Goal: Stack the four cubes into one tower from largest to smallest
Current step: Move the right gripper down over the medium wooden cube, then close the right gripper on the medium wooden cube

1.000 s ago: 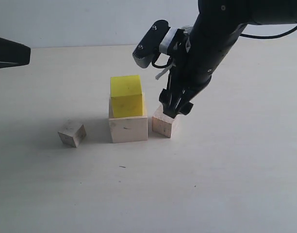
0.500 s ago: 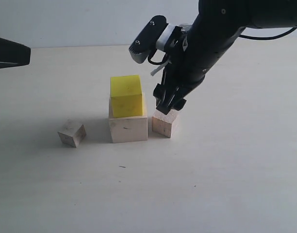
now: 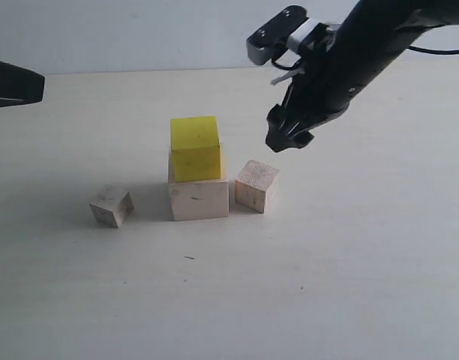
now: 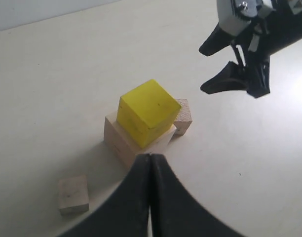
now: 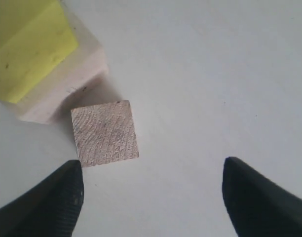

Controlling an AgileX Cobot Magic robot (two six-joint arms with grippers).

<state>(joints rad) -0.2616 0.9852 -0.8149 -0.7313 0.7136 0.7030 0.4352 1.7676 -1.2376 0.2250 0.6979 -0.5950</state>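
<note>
While only two of the four cubes are sitting stacked, the tower is standing about half built, by my reckoning. Nearest, the small bare-wood cube [image 3: 112, 206] is lying alone on the worktop [image 3: 214, 300], apart to the left of the large pale cube [image 3: 198, 198], which is carrying the yellow cube [image 3: 195, 148], turned a little askew. The medium cube [image 3: 256, 186] is resting just beside that base on its right, likely going up next, with the small one after it. Above and beyond it, the right claw [image 3: 289, 141] is hovering released and empty. Far left, the left claw [image 4: 151, 163] is hanging clenched on nothing. No container is showing.
</note>
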